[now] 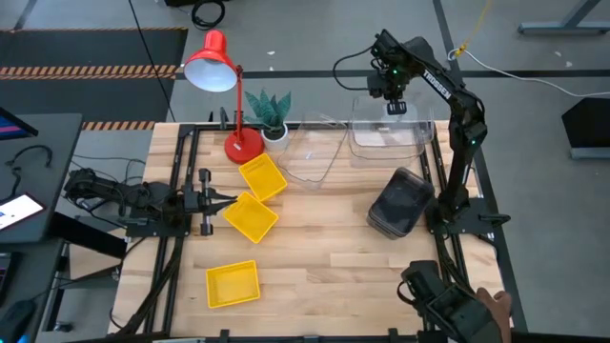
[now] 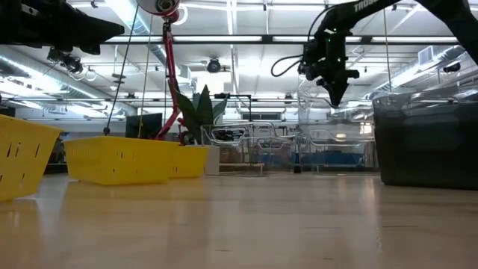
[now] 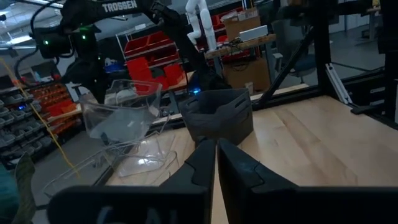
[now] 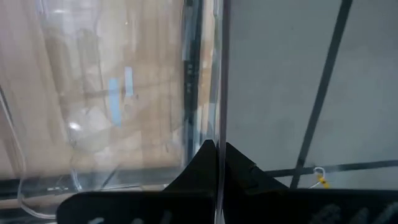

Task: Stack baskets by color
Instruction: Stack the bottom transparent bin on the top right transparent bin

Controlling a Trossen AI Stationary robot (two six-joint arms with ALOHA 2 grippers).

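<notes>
Right tool [image 1: 396, 107] pinching clear glossy basket [image 1: 386, 136] rim.

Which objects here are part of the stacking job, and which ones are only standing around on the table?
Part of the job:
- three yellow baskets
- dark grey baskets, stacked
- clear basket gripped at its wall by the right end effector
- another clear basket beside it

Only standing around:
- red desk lamp
- small potted plant
</notes>
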